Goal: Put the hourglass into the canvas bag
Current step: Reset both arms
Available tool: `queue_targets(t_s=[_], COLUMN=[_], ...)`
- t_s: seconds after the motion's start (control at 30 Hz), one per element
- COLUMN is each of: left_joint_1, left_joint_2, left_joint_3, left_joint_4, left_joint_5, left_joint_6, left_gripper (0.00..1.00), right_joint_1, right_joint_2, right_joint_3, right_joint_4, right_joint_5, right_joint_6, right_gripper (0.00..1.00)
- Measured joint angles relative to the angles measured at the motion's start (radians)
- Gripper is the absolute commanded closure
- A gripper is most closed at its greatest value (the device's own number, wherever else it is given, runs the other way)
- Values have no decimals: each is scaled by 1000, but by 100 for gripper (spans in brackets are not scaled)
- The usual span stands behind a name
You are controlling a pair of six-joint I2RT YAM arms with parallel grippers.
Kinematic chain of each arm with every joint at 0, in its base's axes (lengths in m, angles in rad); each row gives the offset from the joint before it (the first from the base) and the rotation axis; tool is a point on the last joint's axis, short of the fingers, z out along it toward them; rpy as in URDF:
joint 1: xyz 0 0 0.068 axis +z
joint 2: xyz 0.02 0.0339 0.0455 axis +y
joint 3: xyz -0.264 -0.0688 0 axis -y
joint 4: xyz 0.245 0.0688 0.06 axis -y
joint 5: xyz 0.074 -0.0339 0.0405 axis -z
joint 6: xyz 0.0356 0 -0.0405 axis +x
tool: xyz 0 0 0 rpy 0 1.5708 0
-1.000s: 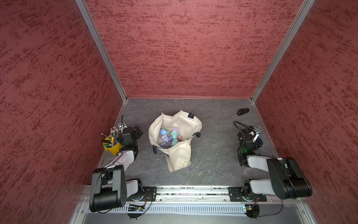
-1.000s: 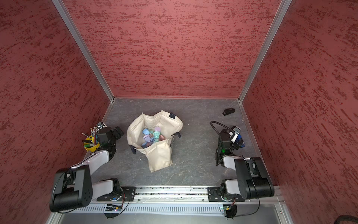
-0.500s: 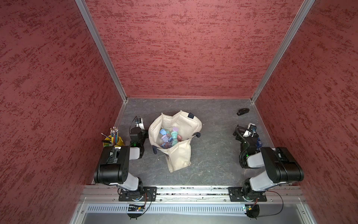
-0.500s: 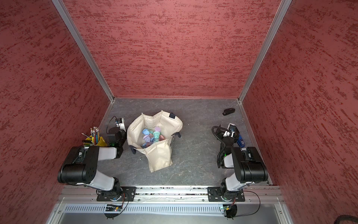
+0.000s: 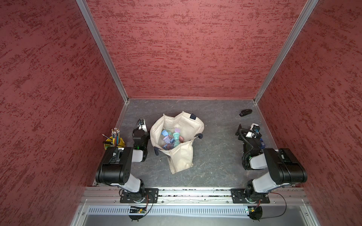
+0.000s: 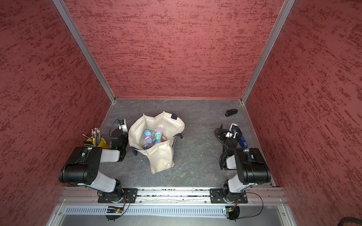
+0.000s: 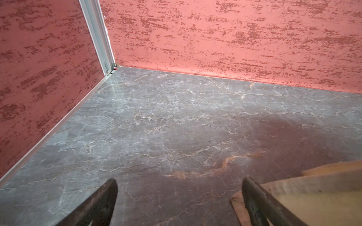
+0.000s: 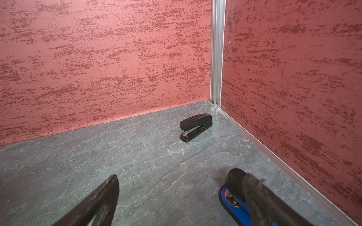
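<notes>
Left pincer [image 7: 179, 181] and right pincer [image 8: 176, 176] gape wide, empty, parked at nine and three o'clock of the canvas bag [image 5: 182, 160], likely because hourglasses [image 5: 176, 136] already lie inside.

The canvas bag [image 5: 182, 158] was cream with navy tabs [image 5: 193, 116]; hourglasses [image 5: 172, 138] were pastel blue, lilac and teal; worktop [image 5: 215, 152] was veined grey; walls [image 5: 186, 49] mottled red.
</notes>
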State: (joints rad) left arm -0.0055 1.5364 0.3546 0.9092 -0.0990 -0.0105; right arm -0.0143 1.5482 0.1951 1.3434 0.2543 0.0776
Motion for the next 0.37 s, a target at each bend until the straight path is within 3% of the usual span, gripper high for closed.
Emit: queue_targets(t_s=[0.37], left_joint_1=[2], left_joint_2=[0], left_joint_3=[0], left_joint_4=[0], left_joint_5=[-6], left_joint_6=[1], left_gripper=[0], right_joint_1=[0], right_joint_2=[0], right_joint_3=[0], right_joint_4=[-1], right_joint_5=[-5], right_joint_6=[0], right_gripper=[1])
